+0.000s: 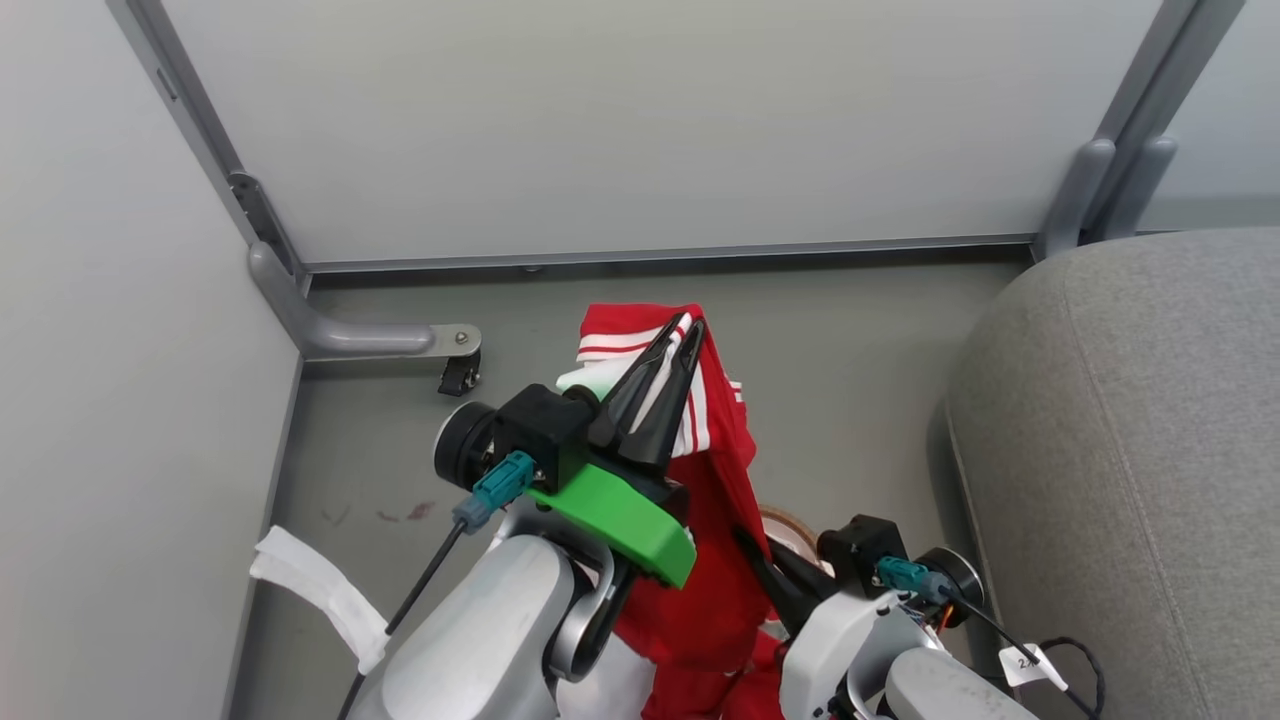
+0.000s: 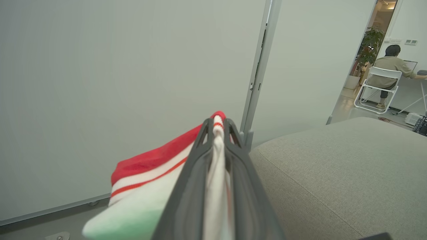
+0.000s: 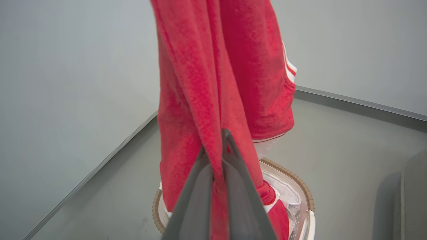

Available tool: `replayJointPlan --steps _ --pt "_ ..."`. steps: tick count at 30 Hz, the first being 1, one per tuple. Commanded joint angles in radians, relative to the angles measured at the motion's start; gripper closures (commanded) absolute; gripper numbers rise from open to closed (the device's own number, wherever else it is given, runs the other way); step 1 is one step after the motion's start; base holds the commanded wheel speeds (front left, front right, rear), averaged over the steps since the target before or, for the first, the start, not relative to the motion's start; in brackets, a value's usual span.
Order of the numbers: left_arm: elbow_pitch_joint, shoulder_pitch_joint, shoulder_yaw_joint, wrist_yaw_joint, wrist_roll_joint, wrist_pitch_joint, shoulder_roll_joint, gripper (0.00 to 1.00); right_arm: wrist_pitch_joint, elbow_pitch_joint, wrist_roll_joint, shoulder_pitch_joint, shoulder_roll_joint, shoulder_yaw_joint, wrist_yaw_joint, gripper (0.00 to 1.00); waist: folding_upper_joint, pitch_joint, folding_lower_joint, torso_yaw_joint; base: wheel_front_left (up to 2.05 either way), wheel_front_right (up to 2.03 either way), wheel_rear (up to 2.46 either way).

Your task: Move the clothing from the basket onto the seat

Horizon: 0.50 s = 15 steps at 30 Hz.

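**A:** What takes up the most room in the head view?

**B:** Pale wall panels (image 1: 620, 120) run across the top and down the left. Grey floor (image 1: 860, 400) lies below them. The seat (image 1: 1130, 450) fills the right side and has nothing lying on it.

**A:** Does the left wrist view add anything?

**B:** It shows the seat's (image 2: 333, 173) broad woven top at lower right. At upper right, far off through a doorway, a person (image 2: 390, 65) sits on a white chair (image 2: 377, 90).

**A:** Where is the clothing?

**B:** A red garment (image 1: 720, 590) with white stripes hangs at centre frame, stretched between the two arms. The right wrist view shows it (image 3: 200, 83) as a long red drape from the top edge. Its lower end reaches into the basket (image 3: 300, 186) at bottom centre.

**A:** And the basket in the head view?

**B:** There it is just a sliver of brown rim (image 1: 790, 522) beside the garment. The right wrist view shows its white lining. It stands on the floor, apart from the seat (image 3: 410, 200) at the lower right edge.

**A:** How are the grippers?

**B:** The left gripper (image 1: 690, 322) is raised at centre, its fingers (image 2: 190, 186) pressed together on the striped edge of the garment (image 2: 150, 166). The right gripper (image 1: 745, 540) is lower. In its own view it (image 3: 217, 143) is closed on a fold of red cloth.

**A:** Anything smaller?

**B:** A black caster (image 1: 458, 378) sits at centre left.
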Motion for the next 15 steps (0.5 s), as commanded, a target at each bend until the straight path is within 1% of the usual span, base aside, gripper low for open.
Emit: replayJointPlan --steps 1,8,9,10,15 --pt "-0.003 0.006 0.011 0.004 0.004 -0.002 0.001 1.0 0.0 0.01 0.002 0.019 -0.008 -0.003 -0.001 1.0 0.0 -0.004 0.0 -0.014 0.0 0.0 0.0" --pt "0.022 0.019 0.032 0.008 0.014 -0.002 0.002 1.0 0.0 -0.001 -0.011 0.05 -0.008 -0.035 -0.001 1.0 0.0 -0.008 0.0 -0.055 0.0 0.0 0.0" --pt "0.026 0.025 0.039 0.011 0.008 -0.002 0.002 0.81 0.0 -0.008 -0.013 0.056 -0.008 -0.044 -0.001 1.0 0.0 -0.006 0.0 -0.064 0.0 0.0 0.0" --pt "0.028 0.028 0.044 0.014 0.006 -0.002 0.002 0.0 0.0 -0.013 -0.016 0.059 -0.008 -0.051 -0.001 1.0 0.0 -0.005 0.0 -0.07 0.0 0.0 0.0" --pt "0.06 0.043 0.081 0.024 0.046 -0.001 0.002 0.0 0.0 -0.05 -0.036 0.083 -0.007 -0.1 -0.001 1.0 0.0 0.008 0.0 -0.133 0.0 0.0 0.0"
